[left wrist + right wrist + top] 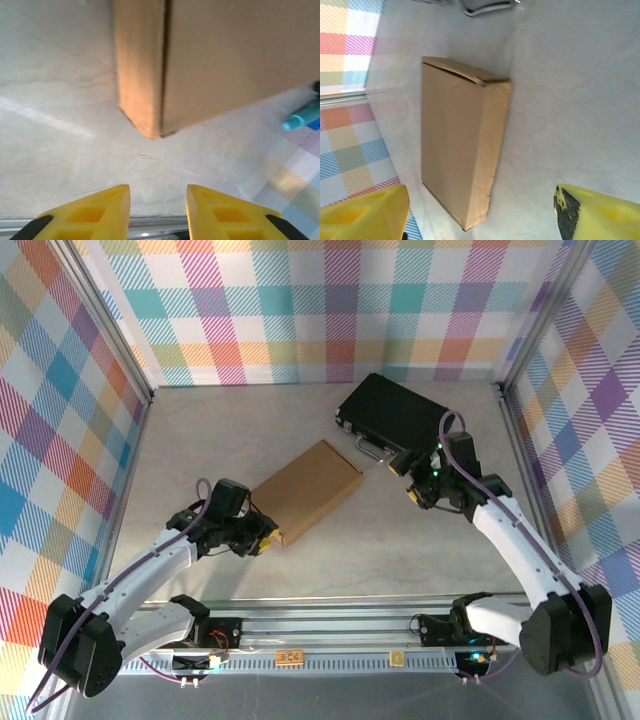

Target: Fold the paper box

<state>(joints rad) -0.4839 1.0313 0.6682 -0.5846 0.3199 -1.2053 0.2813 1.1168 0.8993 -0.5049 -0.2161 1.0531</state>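
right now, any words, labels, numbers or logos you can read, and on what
No text can be read.
The paper box: plain brown, no print on its visible faces.
The black case: no label visible.
Two small tags on the front rail: too small to read.

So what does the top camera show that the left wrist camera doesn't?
Top external: the black briefcase behind the paper box, plus the left arm and the right arm. Left wrist: a close look at the box's near corner and the seam up its edge, with the left fingers parted and clear of it. Both: the brown box lying flat on the table.
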